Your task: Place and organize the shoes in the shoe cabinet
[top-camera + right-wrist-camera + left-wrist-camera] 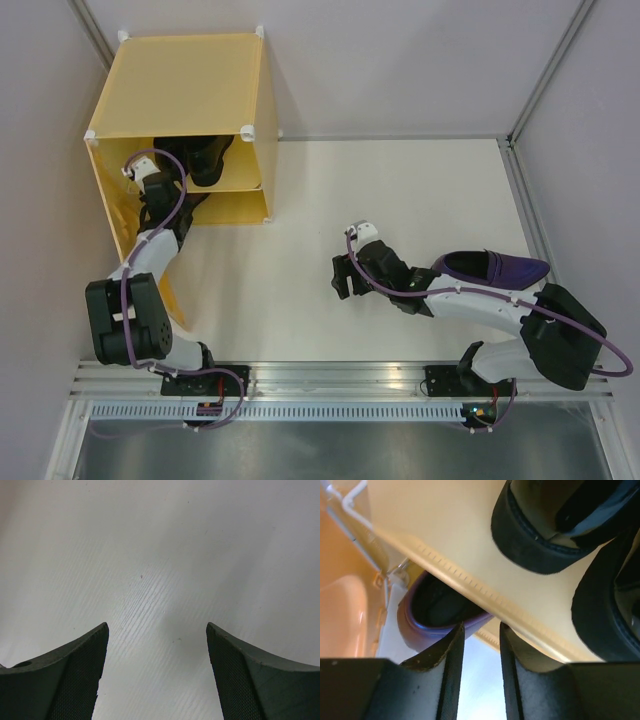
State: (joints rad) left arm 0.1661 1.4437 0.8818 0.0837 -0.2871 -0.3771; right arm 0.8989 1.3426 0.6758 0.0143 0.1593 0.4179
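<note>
Narrowly parted and gripping nothing, the left jaws sit at the mouth of the yellow cabinet (190, 80), in the upper left of the overhead frame. Just beyond them a purple shoe (436, 614) is tucked under the shelf (470, 587). Two black shoes (540, 530) rest on that shelf. The second purple shoe (497, 267) lies on the bench (300, 300) at right. Left of it, the right jaws are spread wide over the bench.

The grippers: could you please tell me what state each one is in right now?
Left gripper: slightly open, holding nothing.
Right gripper: wide open, holding nothing.
</note>
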